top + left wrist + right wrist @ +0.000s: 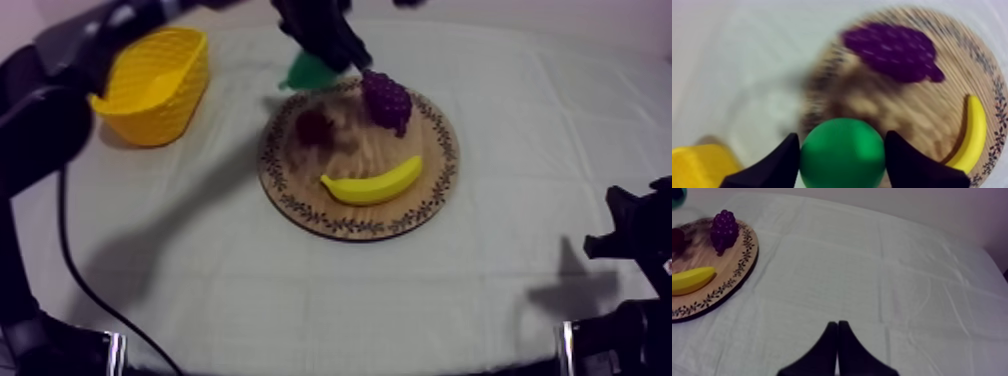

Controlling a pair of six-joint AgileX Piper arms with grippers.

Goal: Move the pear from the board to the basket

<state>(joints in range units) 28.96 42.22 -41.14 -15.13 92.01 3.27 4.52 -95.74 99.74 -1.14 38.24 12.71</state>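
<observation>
My left gripper (318,62) is shut on the green pear (306,72), held in the air over the far left rim of the round wooden board (300,205). In the left wrist view the pear (842,152) sits between my two black fingers (774,162), with the board (907,115) below. The yellow basket (155,85) stands at the far left of the table and its edge (697,165) appears beside my left finger. My right gripper (838,330) is shut on nothing, low over bare cloth to the right of the board (732,283).
On the board lie a purple bunch of grapes (386,100), a banana (375,183) and a small red fruit (314,126). My right arm (630,240) rests at the table's right edge. Open cloth lies between board and basket.
</observation>
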